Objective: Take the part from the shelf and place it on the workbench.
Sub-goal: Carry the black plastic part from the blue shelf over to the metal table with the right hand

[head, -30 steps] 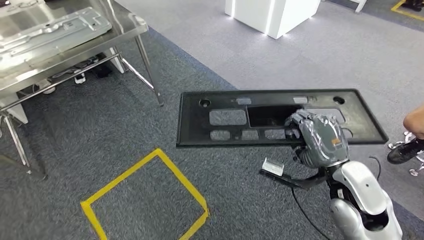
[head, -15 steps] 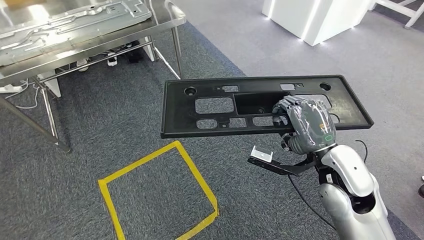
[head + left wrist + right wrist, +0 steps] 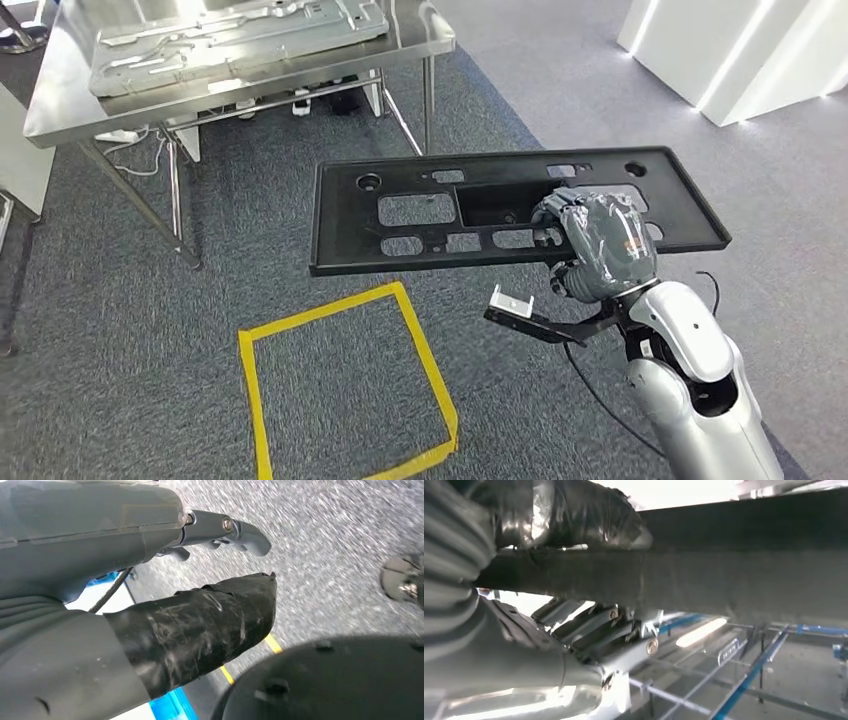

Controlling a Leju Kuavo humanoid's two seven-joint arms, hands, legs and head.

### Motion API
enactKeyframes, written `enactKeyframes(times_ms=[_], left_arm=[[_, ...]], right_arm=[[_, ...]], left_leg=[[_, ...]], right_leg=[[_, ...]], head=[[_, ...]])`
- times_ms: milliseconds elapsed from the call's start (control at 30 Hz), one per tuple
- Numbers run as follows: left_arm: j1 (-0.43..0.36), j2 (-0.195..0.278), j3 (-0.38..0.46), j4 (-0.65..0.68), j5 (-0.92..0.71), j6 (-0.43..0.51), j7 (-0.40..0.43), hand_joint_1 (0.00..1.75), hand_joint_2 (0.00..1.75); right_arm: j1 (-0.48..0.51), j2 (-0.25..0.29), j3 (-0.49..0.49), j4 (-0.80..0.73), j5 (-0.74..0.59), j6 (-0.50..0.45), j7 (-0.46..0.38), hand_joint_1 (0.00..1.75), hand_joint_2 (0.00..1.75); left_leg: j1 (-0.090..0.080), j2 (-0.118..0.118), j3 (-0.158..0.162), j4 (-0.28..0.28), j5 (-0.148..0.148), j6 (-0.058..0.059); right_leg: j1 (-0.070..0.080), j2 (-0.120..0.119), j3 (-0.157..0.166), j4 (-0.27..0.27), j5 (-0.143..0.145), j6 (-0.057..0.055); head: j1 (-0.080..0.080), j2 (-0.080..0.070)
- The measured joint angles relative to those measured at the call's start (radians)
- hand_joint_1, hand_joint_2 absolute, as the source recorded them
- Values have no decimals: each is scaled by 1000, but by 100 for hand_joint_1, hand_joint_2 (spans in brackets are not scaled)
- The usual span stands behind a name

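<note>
The right hand (image 3: 598,247) grips the part (image 3: 420,212), a long flat black panel with cutouts, at its near edge toward one end. The fingers lie over the top face and the thumb sits under the edge; the right wrist view shows the same hold, with the thumb (image 3: 574,515) pressed against the panel edge (image 3: 724,580). The part is level in the air above the grey carpet (image 3: 120,330), clear of every surface.

The counter (image 3: 60,110), a steel table, stands beyond the far left corner of the part, well apart from it. A silver sheet-metal piece (image 3: 230,35) lies on its top. A square of yellow tape (image 3: 345,385) lies on the carpet below the near edge of the part.

The left hand (image 3: 150,580) holds nothing; thumb and fingers are apart above the carpet.
</note>
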Motion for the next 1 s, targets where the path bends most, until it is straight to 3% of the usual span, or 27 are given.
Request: enactKeyframes(times_ms=[67, 100, 167, 200, 233, 267, 333, 367, 400, 467, 500, 533, 567, 600, 633, 700, 733, 767, 800, 833, 867, 900, 933, 967, 1000], left_arm=[[2, 0, -1, 0, 8, 2, -6, 0, 0], [2, 0, -1, 0, 12, 3, -7, 0, 0], [4, -1, -1, 0, 18, 4, -10, 0, 0], [5, -1, -1, 0, 20, 5, -11, 0, 0], [7, -2, -1, 0, 22, 5, -11, 0, 0], [10, -3, -1, 0, 24, 5, -12, 0, 0], [15, -4, -1, 0, 28, 6, -12, 0, 0], [16, -4, -1, 0, 30, 6, -12, 0, 0], [16, -3, -1, 0, 31, 6, -13, 0, 0], [15, 0, -1, 0, 37, 2, -16, 0, 0], [15, 3, -1, 0, 41, -1, -18, 0, 0], [13, 4, -1, 0, 45, -4, -20, 0, 0], [11, 5, -1, 0, 49, -8, -21, 0, 0], [9, 6, -1, 0, 51, -10, -21, 0, 0], [6, 7, -1, 0, 53, -12, -21, 0, 0], [6, 9, -1, 0, 58, -13, -23, 0, 0], [7, 8, -1, 0, 61, -15, -24, 0, 0], [9, 8, -1, 0, 63, -15, -25, 0, 0], [13, 8, -1, 0, 64, -16, -26, 0, 0], [15, 8, -1, 0, 64, -17, -26, 0, 0], [16, 8, -1, 0, 64, -17, -26, 0, 0], [16, 8, -1, 0, 65, -17, -26, 0, 0], [14, 9, -1, 0, 66, -17, -27, 0, 0], [12, 9, -1, 0, 67, -17, -27, 0, 0], [12, 10, -1, 0, 69, -18, -28, 0, 0]], right_arm=[[-3, 4, 0, 1, 0, 1, 0, 175, 175], [-4, 5, 0, 1, 0, 2, 0, 175, 175], [-5, 7, 1, 4, 0, 2, 0, 175, 175], [-5, 8, 2, 6, 0, 2, 0, 175, 175], [-5, 9, 3, 8, 0, 2, 0, 175, 175], [-5, 11, 4, 9, 0, 2, -1, 175, 175], [-7, 14, 4, 11, 0, 2, 0, 175, 175], [-9, 15, 5, 12, 0, 2, 0, 175, 175], [-10, 17, 5, 13, 0, 1, 0, 175, 175], [-13, 21, 7, 14, 0, 1, 0, 175, 175], [-14, 23, 7, 15, 0, 1, 0, 175, 175], [-16, 25, 7, 16, 0, 1, 0, 175, 175], [-19, 26, 7, 18, 0, 1, 0, 175, 175], [-20, 26, 7, 20, 0, 1, -1, 175, 175], [-22, 26, 8, 22, 0, 1, -1, 175, 175], [-23, 26, 8, 28, 0, 1, -1, 175, 175], [-24, 26, 8, 31, 0, 1, -1, 175, 175], [-25, 26, 8, 34, 0, 1, -1, 175, 175], [-25, 26, 8, 36, 0, 1, -1, 175, 175], [-26, 26, 8, 41, 0, 1, -1, 175, 175], [-27, 26, 9, 45, 0, 3, -1, 175, 175], [-27, 27, 10, 48, 0, 4, -1, 175, 175], [-29, 29, 11, 50, -1, 5, -1, 175, 175], [-30, 31, 11, 49, -1, 5, 0, 175, 175], [-32, 32, 11, 48, 0, 5, 0, 175, 175]], left_leg=[[-1, 72, -43, 84, -20, -7], [-1, 100, -88, 150, -33, -9], [2, 116, -183, 254, -33, -10], [2, 117, -210, 260, -6, -8], [2, 119, -216, 224, 44, -3], [0, 127, -203, 154, 105, 4], [-13, 161, -161, 44, 173, 20], [-23, 175, -140, 12, 168, 30], [-34, 178, -122, 5, 144, 37], [-41, 157, -77, -25, 104, 51], [-39, 145, -51, -34, 89, 56], [-35, 135, -22, -44, 73, 60], [-30, 124, 6, -52, 57, 63], [-26, 112, 32, -58, 41, 65], [-22, 97, 59, -63, 23, 65], [-14, 60, 117, -71, -17, 61], [-9, 41, 146, -72, -39, 57], [-3, 24, 176, -73, -63, 52], [2, 12, 199, -74, -88, 46], [5, -1, 219, -72, -112, 40], [7, -11, 234, -75, -135, 33], [9, -19, 253, -83, -152, 26], [10, -24, 267, -85, -153, 19], [10, -23, 273, -76, -141, 14], [12, -6, 266, -41, -113, 10]], right_leg=[[4, -27, 38, -16, -14, -13], [8, -42, 57, -21, -25, -16], [15, -72, 94, -29, -51, -18], [19, -88, 114, -33, -66, -18], [22, -102, 138, -38, -81, -18], [25, -115, 164, -46, -97, -18], [29, -135, 211, -74, -123, -12], [28, -143, 229, -90, -133, -5], [26, -150, 248, -102, -136, 3], [20, -154, 255, -60, -109, 18], [17, -139, 229, 7, -76, 22], [15, -115, 178, 95, -46, 24], [12, -89, 115, 181, -33, 25], [12, -66, 50, 248, -44, 26], [9, -56, -12, 286, -82, 30], [3, -50, -112, 287, -170, 41], [0, -49, -149, 254, -182, 49], [-3, -45, -177, 203, -147, 56], [-7, -33, -195, 134, -54, 62], [-11, -19, -208, 64, 62, 65], [-12, -7, -214, 16, 154, 62], [-11, 0, -215, -10, 209, 56], [-10, -4, -210, -13, 209, 44], [-7, -12, -196, -6, 185, 32], [-7, -20, -176, -7, 166, 21]], head=[[-2, 0], [-3, 0], [-3, 0], [-3, 0], [-3, 0], [-3, 0], [-2, 0], [-1, 0], [-1, 0], [-1, 0], [-1, 0], [-1, 0], [-1, -1], [-1, -1], [0, 0], [0, 0], [0, 0], [0, 0], [0, 0], [1, 0], [2, 0], [2, 0], [2, 0], [2, 0], [2, 0]])
